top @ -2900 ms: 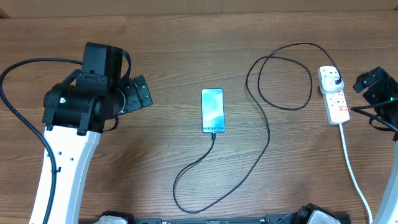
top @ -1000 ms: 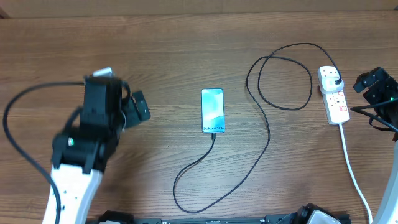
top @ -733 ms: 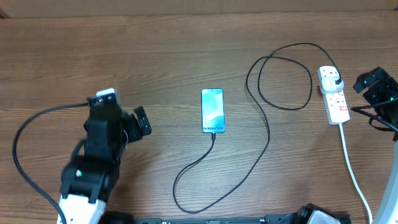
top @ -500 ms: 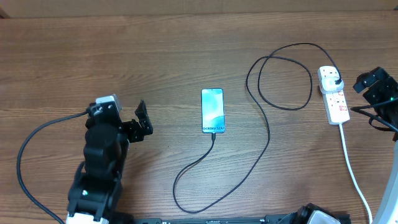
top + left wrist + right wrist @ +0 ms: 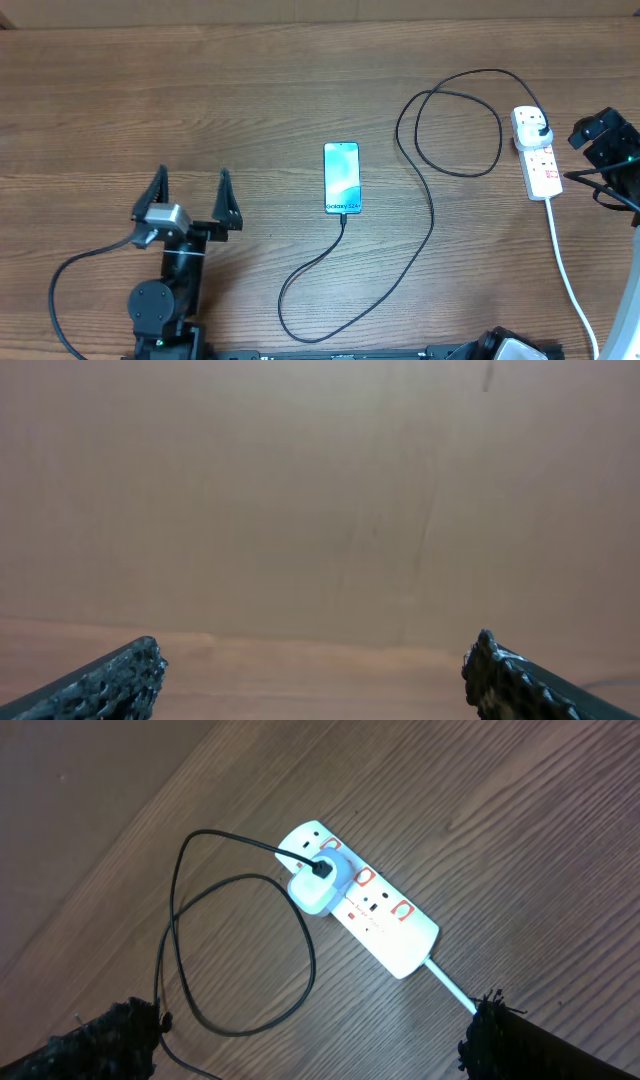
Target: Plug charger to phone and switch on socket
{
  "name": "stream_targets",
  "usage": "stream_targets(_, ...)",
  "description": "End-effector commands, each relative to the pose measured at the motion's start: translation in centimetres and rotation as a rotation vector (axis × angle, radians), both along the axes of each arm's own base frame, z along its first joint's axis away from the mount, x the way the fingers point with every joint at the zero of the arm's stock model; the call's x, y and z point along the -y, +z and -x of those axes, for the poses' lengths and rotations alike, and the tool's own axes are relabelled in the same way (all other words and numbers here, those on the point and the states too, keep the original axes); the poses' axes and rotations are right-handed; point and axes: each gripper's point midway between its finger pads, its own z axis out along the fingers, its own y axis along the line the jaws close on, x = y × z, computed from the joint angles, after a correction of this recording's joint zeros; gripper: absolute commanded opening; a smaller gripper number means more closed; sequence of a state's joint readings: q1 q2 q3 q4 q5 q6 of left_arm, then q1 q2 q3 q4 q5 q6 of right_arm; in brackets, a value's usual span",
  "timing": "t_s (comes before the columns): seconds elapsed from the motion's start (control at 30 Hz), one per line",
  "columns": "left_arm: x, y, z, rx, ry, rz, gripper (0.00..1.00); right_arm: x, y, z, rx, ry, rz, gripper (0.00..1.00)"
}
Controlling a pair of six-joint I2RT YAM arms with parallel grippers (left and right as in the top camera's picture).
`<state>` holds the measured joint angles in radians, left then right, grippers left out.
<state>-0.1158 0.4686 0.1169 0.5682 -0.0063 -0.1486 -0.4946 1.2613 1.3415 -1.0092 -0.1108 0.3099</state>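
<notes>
The charger cable appeared to meet the bottom edge of the phone at the middle of the tabletop. Its plug sat in the socket, so likely only the switch was left, its state too small to tell. The right jaws, wide open and empty, hung near the socket; the left jaws, equally open and empty, sat well apart from the phone.

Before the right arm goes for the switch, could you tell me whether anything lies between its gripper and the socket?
Nothing visible does: only bare table separates the open right gripper from the socket; the charger loops away on its far side.
</notes>
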Motion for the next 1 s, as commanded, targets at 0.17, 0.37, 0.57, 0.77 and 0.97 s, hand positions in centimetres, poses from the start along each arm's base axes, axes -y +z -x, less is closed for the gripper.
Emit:
stream_targets(0.17,-0.4,-3.6,0.9,-0.019,0.030,-0.159,1.00,0.1,0.2,-0.1,0.005,-0.003,0.013,1.00)
stream_targets(0.37,-1.1,-4.3,1.3,-0.048,0.037,-0.170,1.00,0.1,0.2,-0.1,0.005,-0.003,0.013,1.00)
stream_targets(0.57,-1.6,-5.2,1.7,-0.085,0.053,-0.171,0.99,0.1,0.2,-0.1,0.005,-0.003,0.013,1.00)
stream_targets(0.77,-1.6,-7.4,2.1,-0.170,0.046,-0.173,1.00,0.1,0.2,-0.1,0.005,-0.003,0.013,1.00)
stream_targets(0.97,-2.0,-9.1,2.6,-0.236,0.057,-0.173,1.00,0.1,0.2,-0.1,0.005,-0.003,0.013,1.00)
